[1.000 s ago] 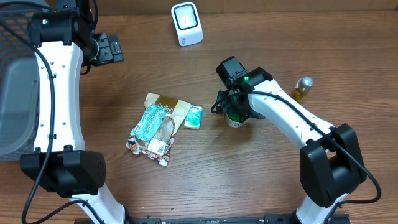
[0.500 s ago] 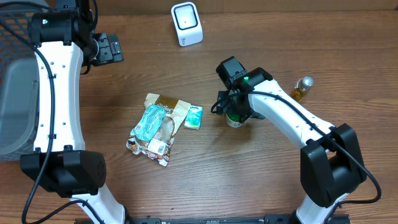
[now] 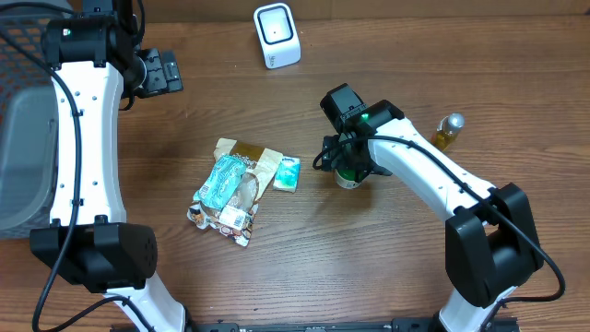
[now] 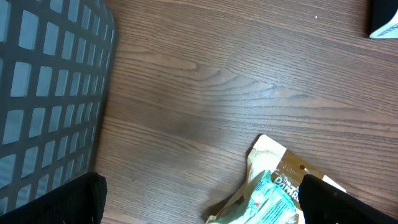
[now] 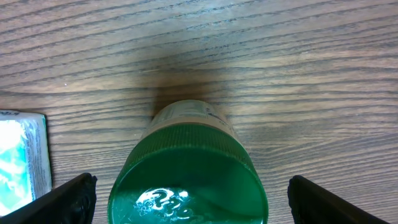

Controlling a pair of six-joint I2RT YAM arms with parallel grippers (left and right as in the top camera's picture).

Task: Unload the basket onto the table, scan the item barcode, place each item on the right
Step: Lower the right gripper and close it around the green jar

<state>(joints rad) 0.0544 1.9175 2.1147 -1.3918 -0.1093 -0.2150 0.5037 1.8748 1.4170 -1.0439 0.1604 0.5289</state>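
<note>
A small jar with a green lid stands upright on the wooden table, right of centre. My right gripper hangs directly over it, open, one black finger on each side of the lid with a gap at both sides. The white barcode scanner stands at the back centre. My left gripper is open and empty at the back left, high above the table, between the basket and the snack bags.
A pile of crumpled snack bags lies mid-table, with a small teal packet just left of the jar. An amber bottle stands at the right. A dark mesh basket fills the left edge.
</note>
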